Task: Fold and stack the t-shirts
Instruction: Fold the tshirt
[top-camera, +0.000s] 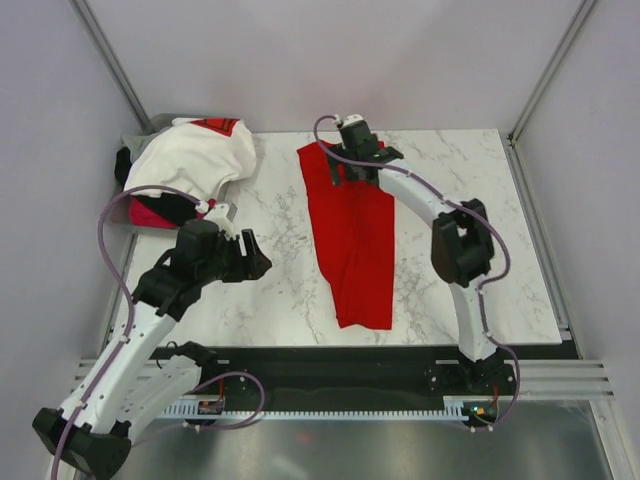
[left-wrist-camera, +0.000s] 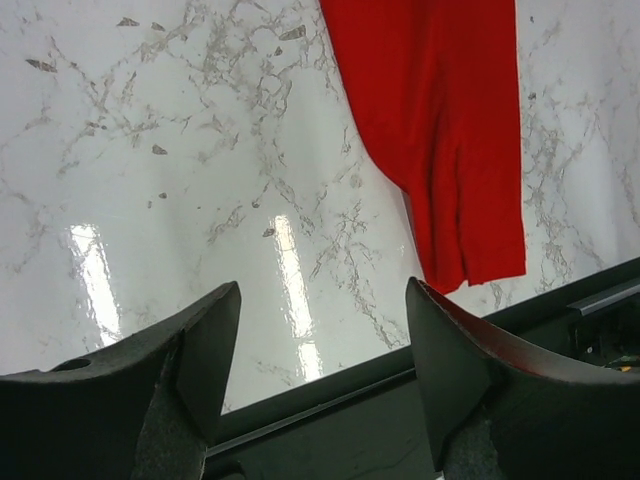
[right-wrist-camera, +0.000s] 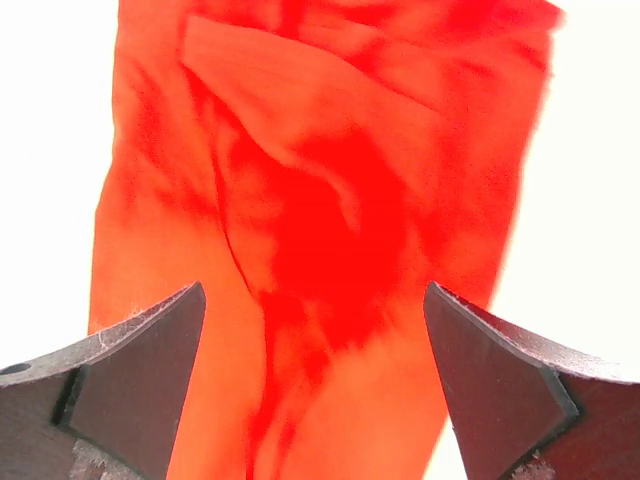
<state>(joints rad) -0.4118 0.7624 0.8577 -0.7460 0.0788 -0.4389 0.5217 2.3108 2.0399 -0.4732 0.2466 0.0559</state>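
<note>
The plain red t-shirt (top-camera: 355, 235) lies folded into a long strip down the middle of the marble table. It also shows in the left wrist view (left-wrist-camera: 440, 130) and fills the right wrist view (right-wrist-camera: 320, 200). My right gripper (top-camera: 340, 165) hovers open over the shirt's far end, jaws wide apart with nothing between them. My left gripper (top-camera: 262, 262) is open and empty over bare marble, left of the shirt. The white t-shirt with a red mark (top-camera: 195, 155) lies on a pile at the far left, with black cloth (top-camera: 170, 210) and magenta-pink cloth (top-camera: 145, 213) under it.
The pile sits in a grey bin at the table's far left corner. The marble table (top-camera: 450, 180) is bare to the right of the red shirt. A black rail (top-camera: 330, 355) runs along the table's near edge.
</note>
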